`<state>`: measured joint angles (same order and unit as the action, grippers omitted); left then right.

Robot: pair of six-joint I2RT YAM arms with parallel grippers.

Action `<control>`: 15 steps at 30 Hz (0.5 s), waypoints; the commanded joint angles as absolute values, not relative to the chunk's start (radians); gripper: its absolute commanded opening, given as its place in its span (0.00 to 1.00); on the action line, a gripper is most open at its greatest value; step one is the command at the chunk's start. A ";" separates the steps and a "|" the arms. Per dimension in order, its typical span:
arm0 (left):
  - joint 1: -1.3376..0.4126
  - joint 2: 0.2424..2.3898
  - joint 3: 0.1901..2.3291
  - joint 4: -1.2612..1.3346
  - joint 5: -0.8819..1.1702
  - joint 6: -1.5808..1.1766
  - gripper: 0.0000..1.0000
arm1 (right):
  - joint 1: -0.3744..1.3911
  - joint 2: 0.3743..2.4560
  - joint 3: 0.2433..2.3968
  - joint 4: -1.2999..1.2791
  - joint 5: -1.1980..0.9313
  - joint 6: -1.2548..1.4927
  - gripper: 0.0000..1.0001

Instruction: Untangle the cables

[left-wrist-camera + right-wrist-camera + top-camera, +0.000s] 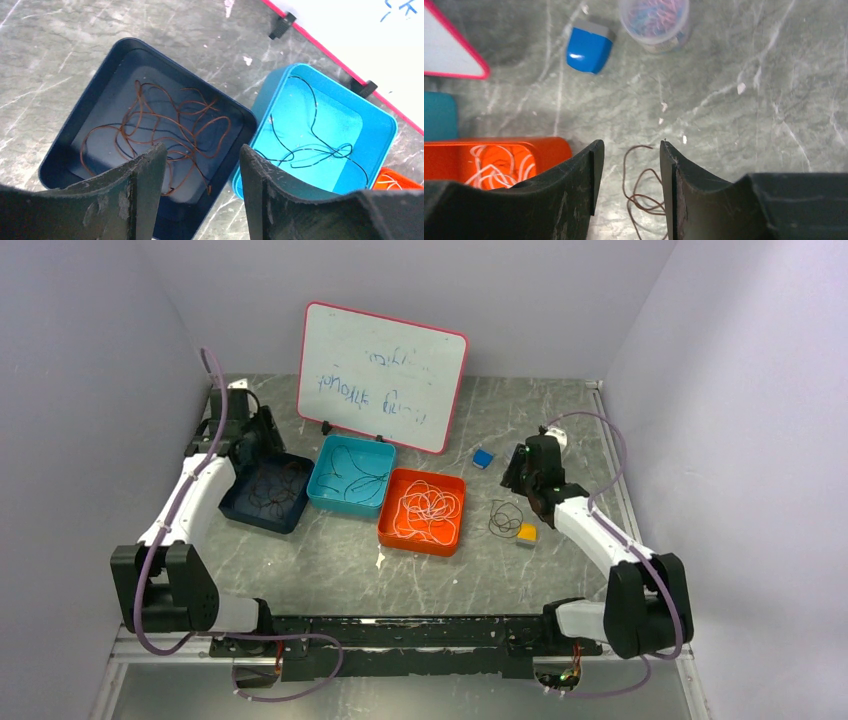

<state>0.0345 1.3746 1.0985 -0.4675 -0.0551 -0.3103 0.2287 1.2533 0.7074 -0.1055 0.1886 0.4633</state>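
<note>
Reddish-brown cables (pixel 165 120) lie in loose loops inside the navy tray (pixel 95 85). A thin black cable (pixel 315 135) curls in the cyan tray (pixel 385 120). White cables (pixel 430 505) fill the orange tray (pixel 420 543). A loose dark brown cable (pixel 639 190) lies on the table right of the orange tray. My left gripper (pixel 202 150) hovers open above the navy tray's back edge, nothing between its fingers. My right gripper (pixel 629 145) is open above the loose cable, which shows on the table between the fingers, not pinched.
A whiteboard (pixel 383 377) leans at the back behind the trays. A blue block (pixel 589 50) and a clear cup of paper clips (pixel 654 20) sit beyond the right gripper. A yellow block (pixel 526 534) lies beside the loose cable.
</note>
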 commanded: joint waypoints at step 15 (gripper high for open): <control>-0.011 1.397 1.132 -0.426 -0.103 -0.305 0.59 | 0.123 1.425 0.801 -0.387 -0.022 0.323 0.57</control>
